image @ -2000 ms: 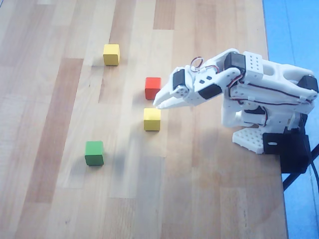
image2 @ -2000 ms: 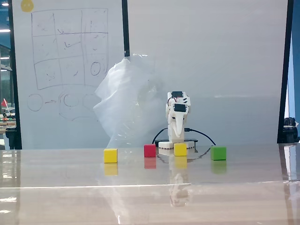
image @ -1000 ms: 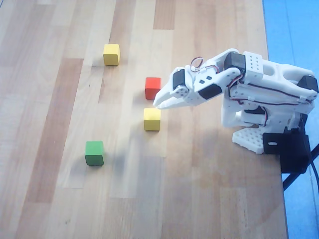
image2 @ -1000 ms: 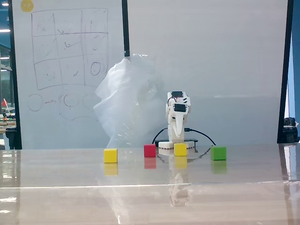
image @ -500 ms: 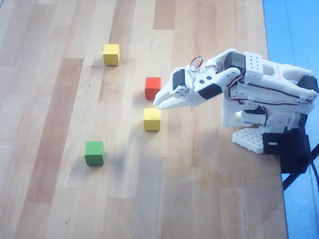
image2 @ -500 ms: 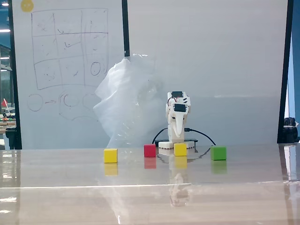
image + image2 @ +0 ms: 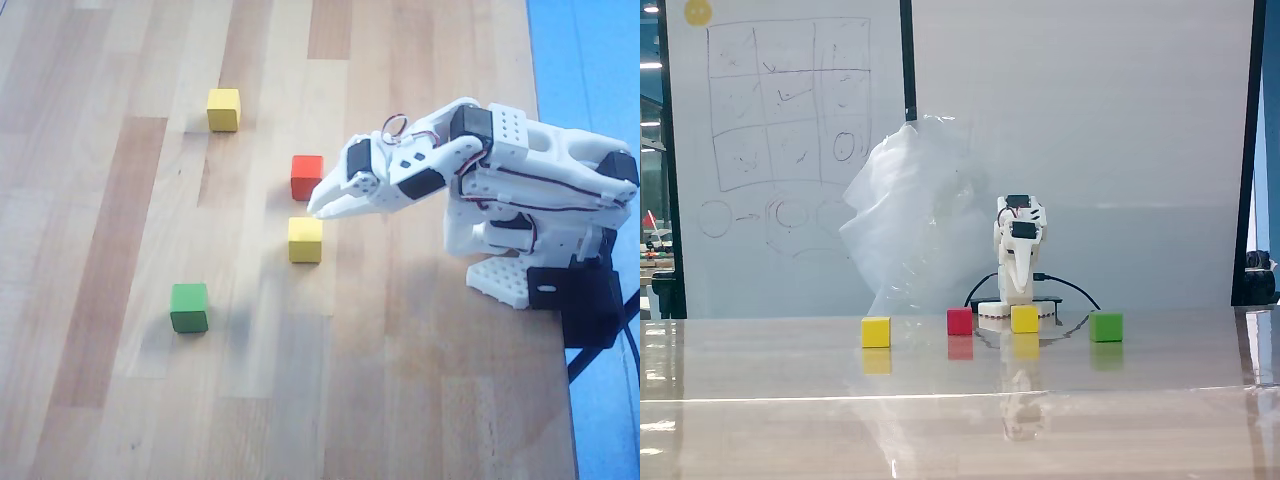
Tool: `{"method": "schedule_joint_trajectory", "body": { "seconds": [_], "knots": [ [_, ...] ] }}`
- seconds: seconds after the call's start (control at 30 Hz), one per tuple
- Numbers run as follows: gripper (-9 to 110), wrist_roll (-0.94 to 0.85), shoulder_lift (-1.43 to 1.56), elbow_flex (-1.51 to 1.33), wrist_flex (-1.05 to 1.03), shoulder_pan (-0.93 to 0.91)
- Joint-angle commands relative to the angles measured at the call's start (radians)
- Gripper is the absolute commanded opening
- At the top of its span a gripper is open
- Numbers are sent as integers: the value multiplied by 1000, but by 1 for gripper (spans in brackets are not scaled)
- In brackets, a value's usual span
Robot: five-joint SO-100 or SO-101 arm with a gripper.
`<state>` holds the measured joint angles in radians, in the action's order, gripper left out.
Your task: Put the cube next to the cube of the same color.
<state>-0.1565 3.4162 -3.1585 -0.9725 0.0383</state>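
Note:
One yellow cube [image 7: 305, 240] lies on the wooden table just below my gripper's tip in the overhead view; it also shows in the fixed view [image 7: 1024, 319]. The other yellow cube [image 7: 223, 109] lies apart at the upper left and shows at the left in the fixed view [image 7: 876, 332]. My white gripper [image 7: 320, 207] points left. Its tip hangs between the red cube and the nearer yellow cube and holds nothing. Its jaws look closed together. In the fixed view the gripper [image 7: 1021, 295] points down, just above the nearer yellow cube.
A red cube [image 7: 306, 177] lies just above the gripper tip in the overhead view. A green cube [image 7: 189, 307] lies at the lower left. The arm's base [image 7: 505, 275] stands near the table's right edge. A whiteboard [image 7: 790, 120] and a plastic sheet [image 7: 905, 215] stand behind the table.

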Motion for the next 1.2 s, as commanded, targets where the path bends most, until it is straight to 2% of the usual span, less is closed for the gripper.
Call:
{"method": "schedule_joint_trajectory", "body": {
  "seconds": [0.0,0.6,0.77,0.9,1.17],
  "knots": [
    [0,0,31,18,-2,3],
    [0,11,29,28,-18,3],
    [0,12,8,195,-97,-3],
    [0,11,-166,402,-201,-3],
    [0,12,-755,913,-301,5]
  ]
}}
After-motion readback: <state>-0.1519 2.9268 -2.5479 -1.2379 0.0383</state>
